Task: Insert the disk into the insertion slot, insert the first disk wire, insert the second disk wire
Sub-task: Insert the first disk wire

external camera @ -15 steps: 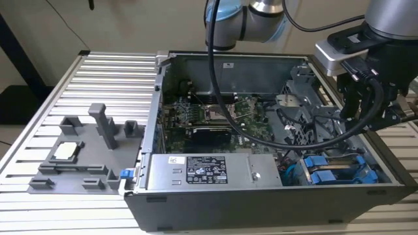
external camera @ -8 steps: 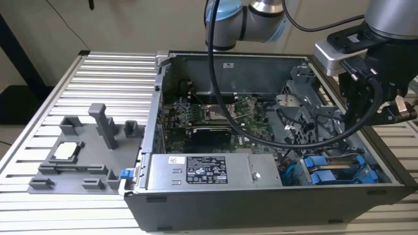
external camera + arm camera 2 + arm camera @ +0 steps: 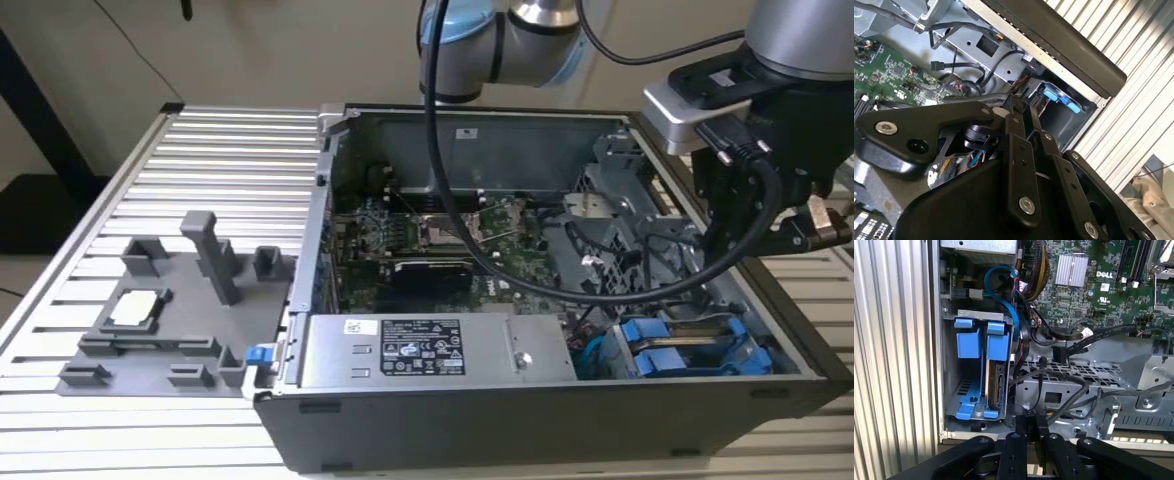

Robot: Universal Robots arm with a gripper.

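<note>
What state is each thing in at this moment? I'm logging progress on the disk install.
computer case: side open, insides exposed.
disk: seated in its blue carrier, connector edge facing out.
insertion slot: filled by the disk.
second blue carrier: in the bay beside the disk.
black cable plug: hanging loose, unplugged.
gripper: over the case edge by the drive cage.

Blue-framed disk point(image 3: 998, 386) seated in insertion slot point(image 3: 965, 388), black cables point(image 3: 1054, 385) just beside, green motherboard point(image 3: 1079, 295) near
</note>
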